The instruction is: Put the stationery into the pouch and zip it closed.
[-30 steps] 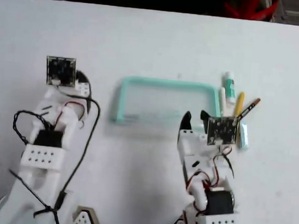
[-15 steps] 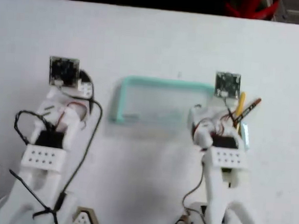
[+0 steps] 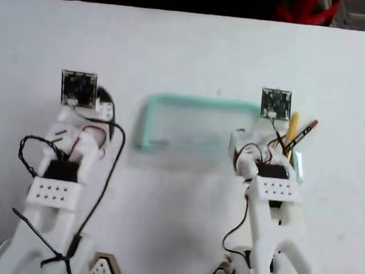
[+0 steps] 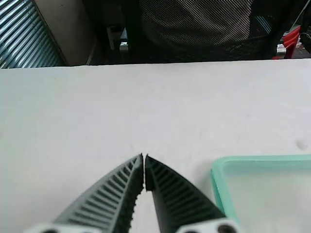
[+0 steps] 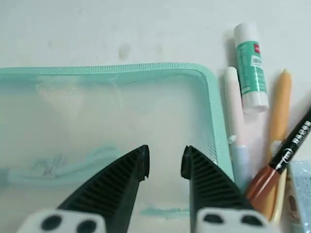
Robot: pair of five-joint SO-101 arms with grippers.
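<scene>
The right hand (image 5: pixel 165 153), parted, has swung forward over the pouch (image 5: pixel 97 111); the left hand (image 4: pixel 145 158) stays clenched.

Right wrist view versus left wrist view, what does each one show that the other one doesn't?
Right wrist view: the glue stick, white pen, orange pen and black marker lying beside the pouch, with the right gripper open over its clear panel.
Left wrist view: the left gripper shut over the table, whose far edge has blinds behind it.
Shared: the mint-edged pouch and the white table.
</scene>
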